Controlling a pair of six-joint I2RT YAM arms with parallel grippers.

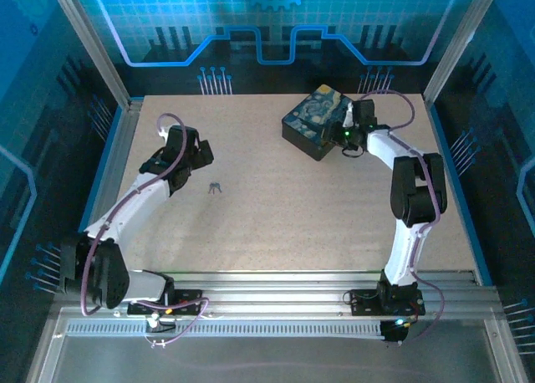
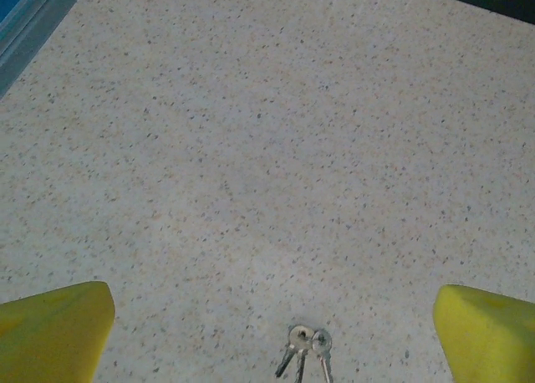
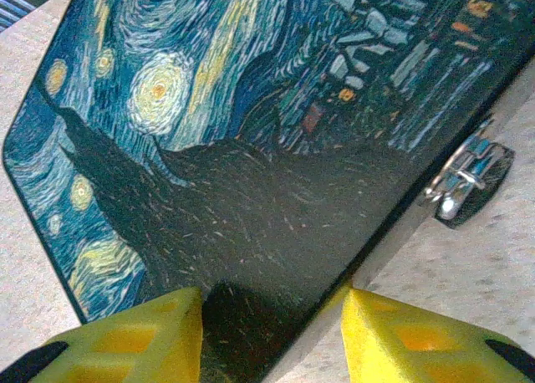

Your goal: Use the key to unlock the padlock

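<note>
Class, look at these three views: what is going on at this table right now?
The left gripper, jaws wide open, hovers by the small keys lying on the table, not touching them. The right gripper is at the painted box, jaws apart across its near edge; whether they grip it is unclear. The padlock sits at the box's side, untouched.
</note>
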